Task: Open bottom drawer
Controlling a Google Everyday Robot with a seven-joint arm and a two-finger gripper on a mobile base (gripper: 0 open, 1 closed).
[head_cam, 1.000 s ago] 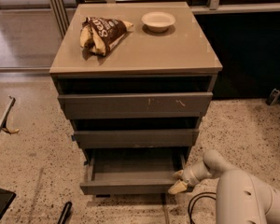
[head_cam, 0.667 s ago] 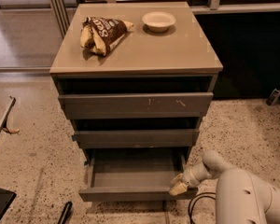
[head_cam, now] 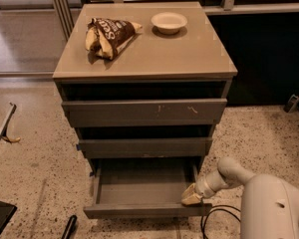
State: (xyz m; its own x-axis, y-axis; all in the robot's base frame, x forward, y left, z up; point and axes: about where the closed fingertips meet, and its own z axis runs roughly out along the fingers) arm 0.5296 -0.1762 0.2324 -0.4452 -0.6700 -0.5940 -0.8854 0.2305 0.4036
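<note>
The bottom drawer (head_cam: 144, 210) of a grey three-drawer cabinet is pulled out, showing its shallow grey box interior (head_cam: 142, 185). Its plain flat front sits lowest in the view. My gripper (head_cam: 192, 198) is at the drawer's right front corner, its pale tip resting against the inner side of the front there. My white arm (head_cam: 239, 176) reaches in from the lower right. The top drawer front (head_cam: 143, 112) with pale scratch marks and the middle front (head_cam: 144, 147) are nearly closed.
On the cabinet top (head_cam: 189, 54) lie a brown snack bag (head_cam: 108, 35) and a small white bowl (head_cam: 169, 22). A black cable (head_cam: 214, 220) runs on the speckled floor by my arm. A dark wall stands at the right, a glass partition at the left.
The bottom drawer has slid a little further out toward the camera, and my gripper has risen a little at its right front corner.
</note>
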